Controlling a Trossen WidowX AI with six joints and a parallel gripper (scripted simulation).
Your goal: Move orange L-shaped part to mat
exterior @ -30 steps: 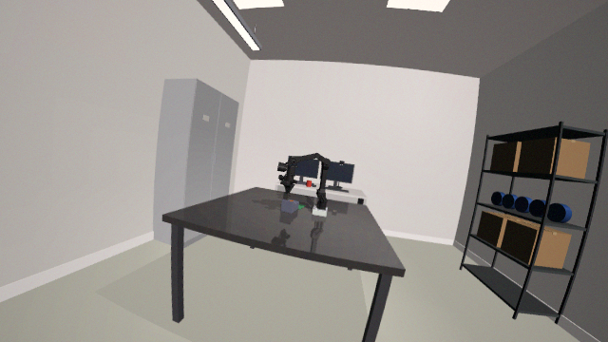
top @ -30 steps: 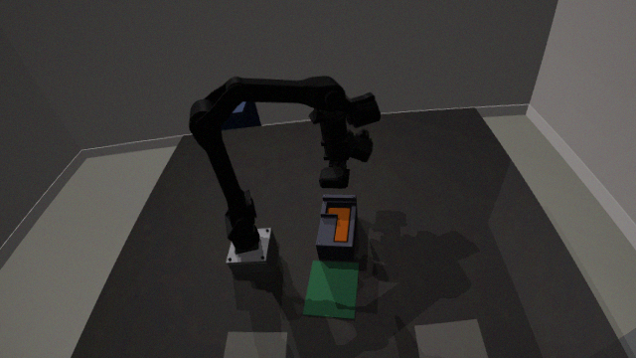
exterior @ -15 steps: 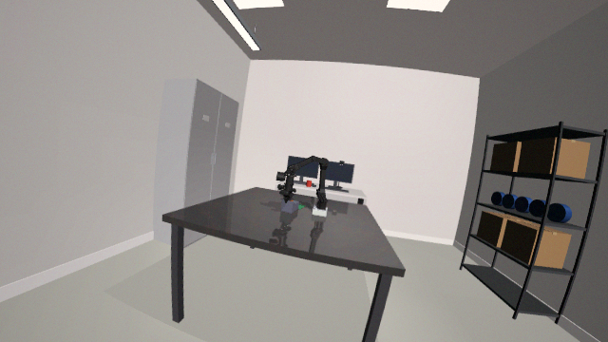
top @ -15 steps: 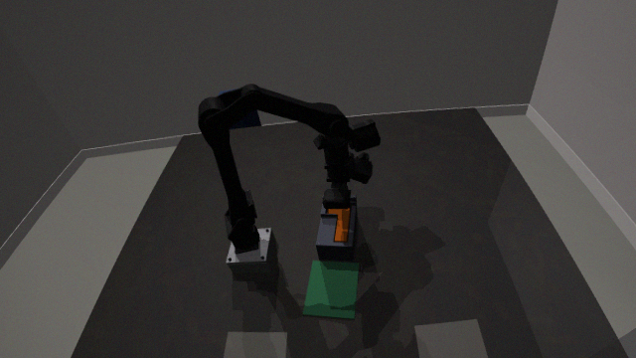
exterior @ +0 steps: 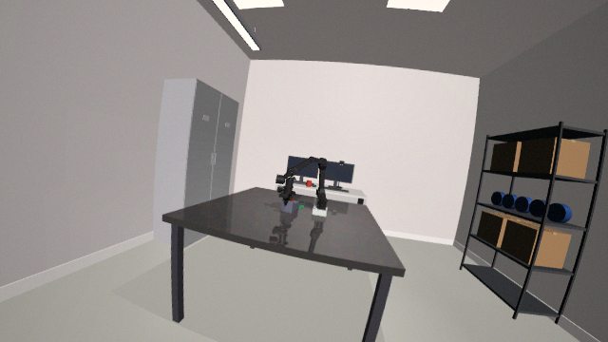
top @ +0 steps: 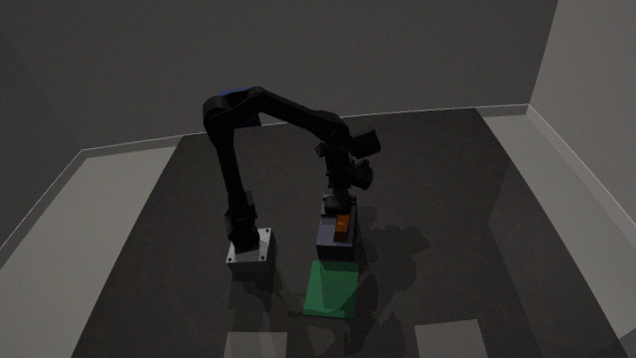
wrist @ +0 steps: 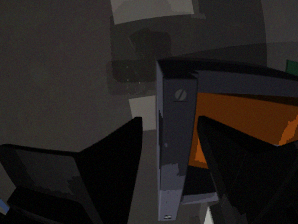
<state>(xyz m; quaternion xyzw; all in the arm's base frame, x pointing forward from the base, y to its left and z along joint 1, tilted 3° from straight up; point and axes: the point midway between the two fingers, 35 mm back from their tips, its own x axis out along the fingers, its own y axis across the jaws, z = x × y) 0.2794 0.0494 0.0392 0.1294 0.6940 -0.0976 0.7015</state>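
My claw [top: 338, 205], fingers half-parted and holding nothing, presses the orange part [top: 342, 227] at center frame, in the grey tray [top: 328, 239]. It looks rigid, light and smooth; I would pinch its raised end.

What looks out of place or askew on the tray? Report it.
The orange part seems tipped in the grey tray, its end nearer the green mat apparently raised, with the gripper on its far end.
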